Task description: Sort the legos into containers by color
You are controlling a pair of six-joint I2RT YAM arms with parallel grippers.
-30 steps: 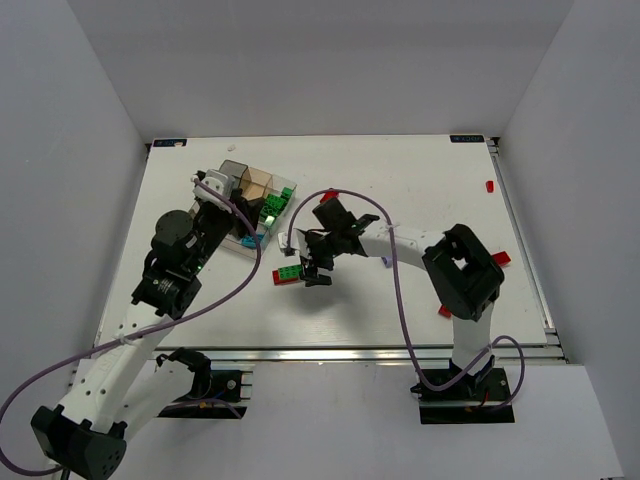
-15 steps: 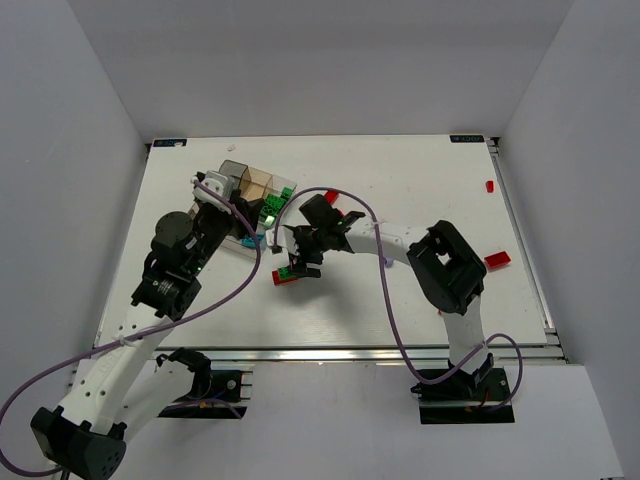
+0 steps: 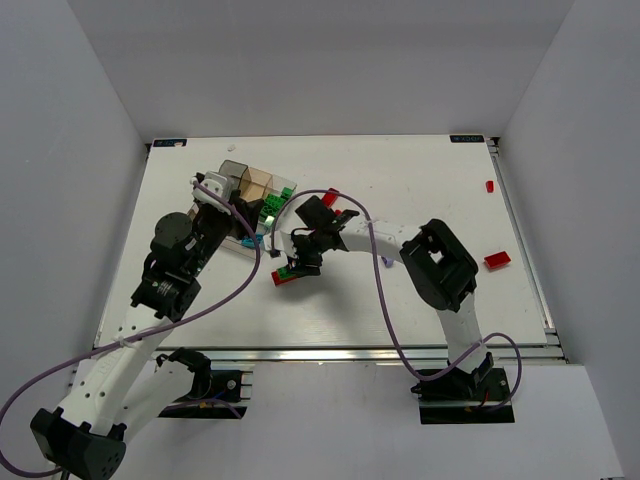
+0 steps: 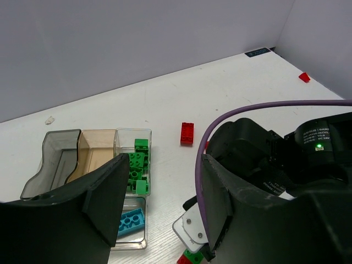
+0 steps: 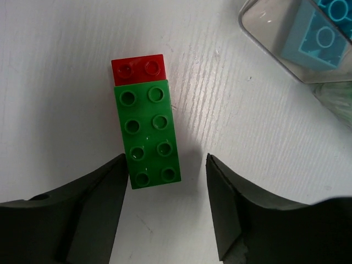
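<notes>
A long green brick [image 5: 147,135] lies flat on a red brick on the white table [image 5: 55,82], studs up, with the red brick [image 5: 138,68] sticking out at its far end. The pair sits a little left of the table's middle, in the half toward the near edge. The right gripper [image 5: 166,161] hangs directly over the brick's near end. Its jaws are spread a little wider than the brick, one dark finger [image 5: 93,214] just beside one long side and the other standing off the opposite side with a strip of table showing between. Just beyond the pair is the near end of the clear tray [image 5: 258,33], which lies toward the far left corner of the table. A cyan brick [image 5: 322,27] rests in that end compartment. Farther along the tray, a clear compartment holds several green bricks [image 4: 137,165], next to a brownish compartment [image 4: 96,154] and a grey one [image 4: 55,159]. The left gripper [image 4: 163,165] hovers above the tray's near end with its jaws wide apart and nothing between them. A loose red brick [image 4: 187,133] lies on the table just past the tray. Another red brick [image 3: 496,260] and a tiny red piece [image 3: 489,186] lie well apart near the right edge.
</notes>
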